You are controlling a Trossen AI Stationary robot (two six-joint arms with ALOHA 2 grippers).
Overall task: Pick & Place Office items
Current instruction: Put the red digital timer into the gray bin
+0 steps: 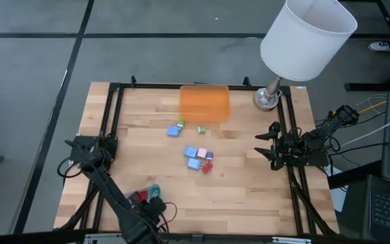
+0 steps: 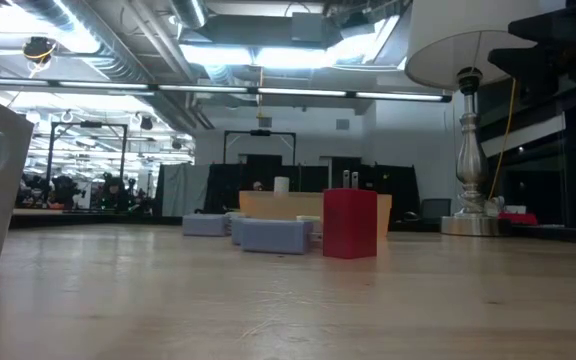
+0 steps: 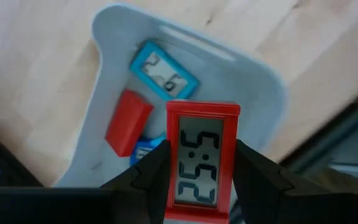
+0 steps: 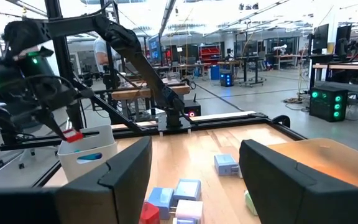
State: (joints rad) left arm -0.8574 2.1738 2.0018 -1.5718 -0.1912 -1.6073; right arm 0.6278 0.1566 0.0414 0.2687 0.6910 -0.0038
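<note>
We see the left claw (image 3: 201, 180) pinching a red digital clock (image 3: 202, 158) upright above the pale tray (image 3: 263, 93) (presumably to drop it in), while the right claw (image 4: 194, 180) waits spread beside the scattered office items (image 1: 196, 157) mid-desk (image 1: 249, 190).

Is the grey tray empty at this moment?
No. The grey tray already holds a blue clock and a red block.

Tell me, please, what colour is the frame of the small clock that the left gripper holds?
Red. The clock shows best in the left wrist view, between the left gripper fingers.
</note>
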